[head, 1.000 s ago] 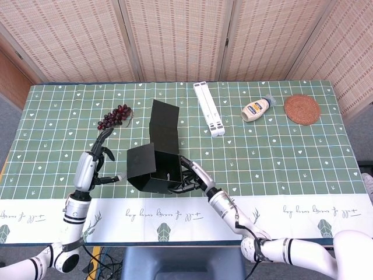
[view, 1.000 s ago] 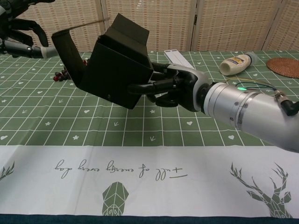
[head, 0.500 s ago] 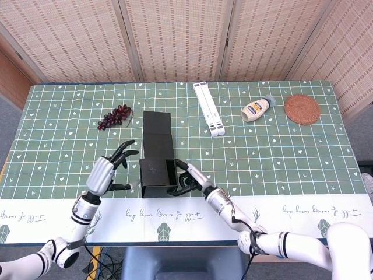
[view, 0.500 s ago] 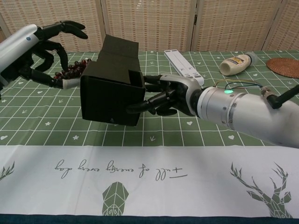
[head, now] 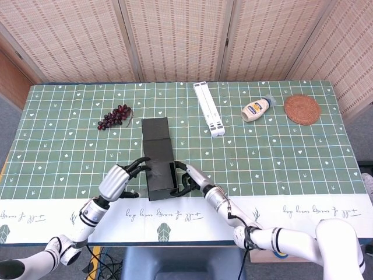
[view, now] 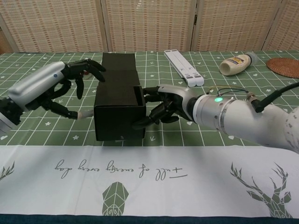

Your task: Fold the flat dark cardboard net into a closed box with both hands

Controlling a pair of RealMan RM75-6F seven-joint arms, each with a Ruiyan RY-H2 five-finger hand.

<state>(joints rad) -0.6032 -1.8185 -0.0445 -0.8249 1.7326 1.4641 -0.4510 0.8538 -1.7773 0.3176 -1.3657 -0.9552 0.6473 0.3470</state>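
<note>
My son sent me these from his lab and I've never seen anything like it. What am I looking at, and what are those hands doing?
It is a robot with two arms, each ending in a human-like hand, steered remotely by a person. One picture looks down from its head, the other looks out from its chest, low over the table.

Just above the green checked tablecloth is a dark cardboard box, partly folded up from a flat sheet. The left hand has its fingers on the box's left side and top. The right hand has its fingers against the box's right side. So the box is held between both hands just above the table.

Further back lie a bunch of grapes, a white folded stand, a squeeze bottle and a round woven coaster. None of these is being touched.
</note>
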